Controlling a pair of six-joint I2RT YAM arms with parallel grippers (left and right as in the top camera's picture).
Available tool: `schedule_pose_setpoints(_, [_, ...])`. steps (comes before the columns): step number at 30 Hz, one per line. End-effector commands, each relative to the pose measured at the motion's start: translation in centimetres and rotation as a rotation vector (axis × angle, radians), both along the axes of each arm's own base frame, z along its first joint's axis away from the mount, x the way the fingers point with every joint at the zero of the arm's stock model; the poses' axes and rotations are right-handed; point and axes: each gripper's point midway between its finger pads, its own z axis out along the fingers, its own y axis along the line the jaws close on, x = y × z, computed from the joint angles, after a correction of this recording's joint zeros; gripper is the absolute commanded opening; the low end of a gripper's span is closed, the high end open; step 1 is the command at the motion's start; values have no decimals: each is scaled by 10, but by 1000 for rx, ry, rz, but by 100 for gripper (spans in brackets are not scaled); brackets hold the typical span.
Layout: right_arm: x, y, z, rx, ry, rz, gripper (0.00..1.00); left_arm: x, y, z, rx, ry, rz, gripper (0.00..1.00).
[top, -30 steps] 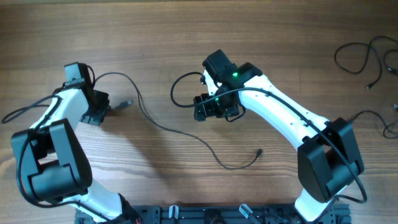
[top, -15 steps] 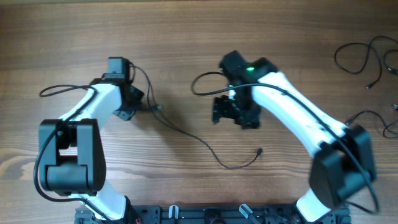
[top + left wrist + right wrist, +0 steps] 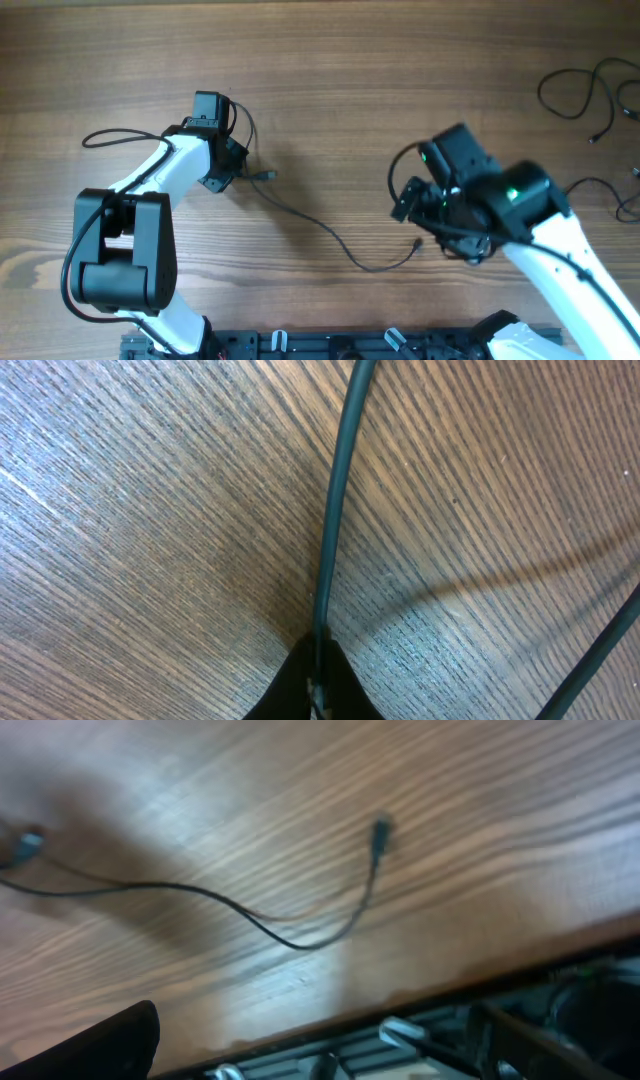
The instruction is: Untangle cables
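One thin black cable [image 3: 330,232] lies across the middle of the table. One plug end [image 3: 268,175] sits by my left gripper [image 3: 238,172] and the other plug end [image 3: 416,244] lies near the front. In the left wrist view my left gripper [image 3: 318,695] is shut on this cable [image 3: 335,510], which runs straight away over the wood. My right gripper [image 3: 405,203] hovers above the table just up and right of the free plug, open and empty. In the right wrist view the cable [image 3: 300,942] and its plug [image 3: 380,826] lie on the table, with one dark finger [image 3: 100,1042] at the bottom left.
Several more black cables [image 3: 585,85] lie loosely at the far right edge, with another loop [image 3: 610,190] below them. The table's front edge and the black mounting rail [image 3: 430,1030] are close under my right wrist. Thicker arm cables loop beside both wrists.
My left gripper has moved right and slightly up with the cable end in it. My right arm has swung right and toward the front edge, away from the cable's middle.
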Motion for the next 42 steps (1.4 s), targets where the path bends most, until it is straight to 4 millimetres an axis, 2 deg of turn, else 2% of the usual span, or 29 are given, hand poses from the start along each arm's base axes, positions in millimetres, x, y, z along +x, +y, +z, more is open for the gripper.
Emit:
schedule_pose_setpoints(1, [-29, 32, -42, 122, 127, -27, 100, -15, -7, -20, -16, 70, -25, 4])
schedule_pose_setpoints(2, [-35, 44, -54, 161, 146, -13, 100, -15, -7, -20, -17, 69, -25, 4])
schedule_pose_setpoints(4, [-43, 54, -72, 178, 174, -26, 99, -15, -7, -20, -16, 69, -25, 4])
schedule_pose_setpoints(6, [-54, 50, -93, 138, 221, -109, 100, -16, -7, -20, -16, 70, -25, 4])
schedule_pose_setpoints(9, [-68, 41, -107, 96, 275, -171, 100, -16, -7, -20, -16, 70, -26, 4])
schedule_pose_setpoints(13, [-59, 27, -114, 25, 210, -189, 100, -15, -7, -20, -16, 67, -25, 4])
schedule_pose_setpoints(16, [-50, 27, -121, 21, 167, -193, 94, -14, -7, -20, -17, 65, -25, 4])
schedule_pose_setpoints(20, [-55, 25, -139, 12, 196, -218, 93, -18, -7, -21, -19, 79, -26, 4])
schedule_pose_setpoints(22, [-58, 21, -148, -6, 212, -258, 86, -18, -7, -21, -19, 83, -26, 4])
schedule_pose_setpoints(25, [-49, 24, -154, 8, 174, -271, 61, -18, -12, -20, -49, 80, -31, 4])
schedule_pose_setpoints(29, [-18, 26, -150, 19, 30, -295, 14, -15, -34, -18, -163, 68, -66, 4])
schedule_pose_setpoints(31, [-5, 18, -146, -4, -24, -327, 4, -13, -50, -15, -232, 56, -112, 4])
schedule_pose_setpoints(34, [15, 2, -135, -31, -105, -328, 4, -10, -81, -7, -335, 9, -272, 4])
schedule_pose_setpoints(37, [34, -10, -117, -18, -179, -301, 4, -11, -101, -4, -347, -11, -359, 4])
schedule_pose_setpoints(42, [74, -42, -64, -22, -391, -232, 4, -19, -133, -3, -349, -23, -457, 4])
